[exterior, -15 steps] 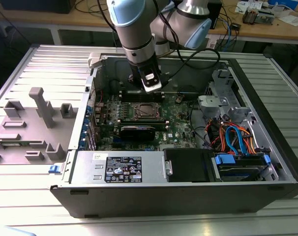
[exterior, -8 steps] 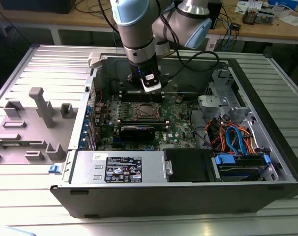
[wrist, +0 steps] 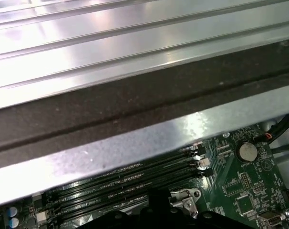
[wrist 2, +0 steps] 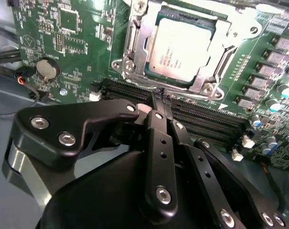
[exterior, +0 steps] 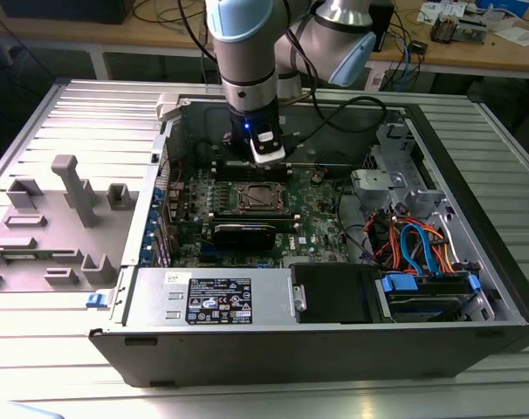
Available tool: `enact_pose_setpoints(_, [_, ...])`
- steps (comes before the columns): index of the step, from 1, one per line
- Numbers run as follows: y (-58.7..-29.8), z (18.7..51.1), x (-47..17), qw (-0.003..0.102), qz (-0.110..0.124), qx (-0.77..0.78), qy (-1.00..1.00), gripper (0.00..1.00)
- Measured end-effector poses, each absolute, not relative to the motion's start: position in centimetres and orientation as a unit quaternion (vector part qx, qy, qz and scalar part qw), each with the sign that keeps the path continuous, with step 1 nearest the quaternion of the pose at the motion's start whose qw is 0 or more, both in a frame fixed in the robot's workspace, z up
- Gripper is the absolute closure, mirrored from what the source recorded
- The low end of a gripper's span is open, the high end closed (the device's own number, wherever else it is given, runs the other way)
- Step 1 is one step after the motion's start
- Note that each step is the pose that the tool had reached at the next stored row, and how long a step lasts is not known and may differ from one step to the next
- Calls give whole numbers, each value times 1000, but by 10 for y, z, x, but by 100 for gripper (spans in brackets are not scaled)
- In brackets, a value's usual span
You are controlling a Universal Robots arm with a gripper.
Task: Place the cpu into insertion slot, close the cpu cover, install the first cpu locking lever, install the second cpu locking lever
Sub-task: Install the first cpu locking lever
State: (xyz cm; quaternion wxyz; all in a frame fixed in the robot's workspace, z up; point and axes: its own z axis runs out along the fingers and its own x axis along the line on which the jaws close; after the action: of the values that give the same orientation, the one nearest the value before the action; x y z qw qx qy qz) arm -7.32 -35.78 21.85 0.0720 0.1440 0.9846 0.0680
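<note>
The cpu [wrist 2: 182, 47] sits in the insertion slot [exterior: 260, 199], and the cpu cover [wrist 2: 136, 45] looks down around it. The gripper [wrist 2: 159, 99], fingers pinched together and empty, hovers at the memory slots [wrist 2: 206, 117] just beside. I'd say that narrow tip suits lever work.

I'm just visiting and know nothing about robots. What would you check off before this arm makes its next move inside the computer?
1. cpu seated flat in the insertion slot: ok.
2. cpu cover lowered around the cpu: ok, it looks down.
3. Locking levers latched: cannot tell.
4. gripper empty: ok, shut on nothing.
5. gripper clear of the cpu cover: ok, its tip is over the memory slots beside the socket.
</note>
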Motion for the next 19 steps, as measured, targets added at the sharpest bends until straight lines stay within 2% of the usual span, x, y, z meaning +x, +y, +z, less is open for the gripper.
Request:
enact_pose_setpoints(2, [-358, 218, -73, 72, 51, 143, 986, 89])
enact_pose_setpoints(5, [-358, 218, -73, 70, 15, 141, 987, 89])
enact_pose_setpoints(8, [-358, 218, -73, 69, -5, 139, 988, 89])
enact_pose_setpoints(15, [-358, 218, -73, 68, -6, 126, 990, 89])
enact_pose_setpoints(19, [-358, 217, -70, 62, -7, 106, 992, 89])
